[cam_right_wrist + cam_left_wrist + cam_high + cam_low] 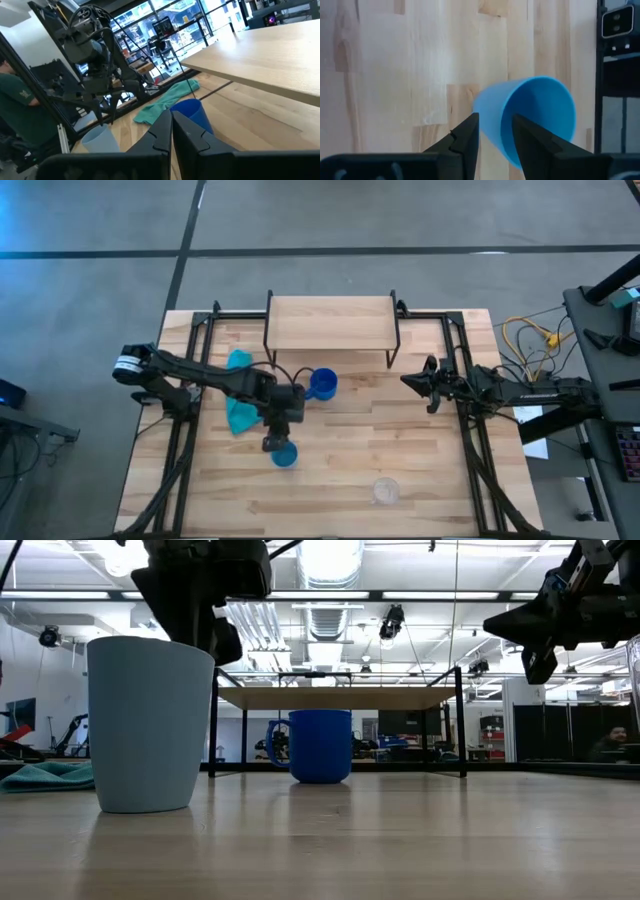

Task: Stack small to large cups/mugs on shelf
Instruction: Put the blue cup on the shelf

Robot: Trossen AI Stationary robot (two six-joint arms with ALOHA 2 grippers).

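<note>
The table [420, 450] is seen as pale butcher-block wood with a smooth, faintly sheened finish. The shelf [330, 323] is shown as light wood on thin black metal legs. The light-blue cup [148, 724] looks matt; the cloth [239, 414] appears soft.

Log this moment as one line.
left gripper: open above light-blue cup | right gripper: shut, idle at right | royal-blue mug, clear cup: on table | shelf: no cups
</note>
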